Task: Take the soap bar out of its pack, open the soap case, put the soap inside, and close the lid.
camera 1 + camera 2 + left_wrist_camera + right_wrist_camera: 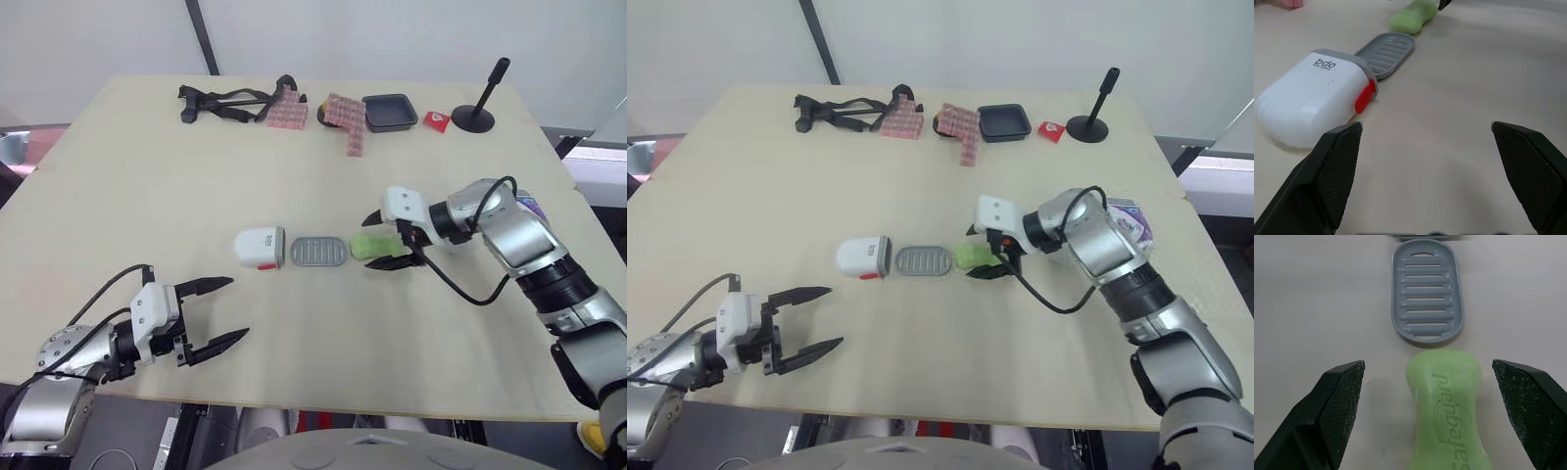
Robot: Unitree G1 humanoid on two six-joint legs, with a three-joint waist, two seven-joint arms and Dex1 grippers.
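Note:
A bare green soap bar [368, 246] lies on the table, just right of a grey slotted tray [319, 252]. The white soap case with a red latch [260, 248] lies on its side left of the tray. My right gripper [375, 242] is open, one finger on each side of the soap [1447, 396] without touching it. My left gripper [237, 307] stands open near the front edge, empty, facing the white case [1312, 98]. A purple-and-white pack [1127, 217] lies behind my right forearm.
Along the far edge sit a black strap tool [220, 103], pink block stacks [345, 119], a black square tray [389, 112], a small red packet [438, 120] and a black stand [478, 106]. Bare tabletop lies between my left gripper and the case.

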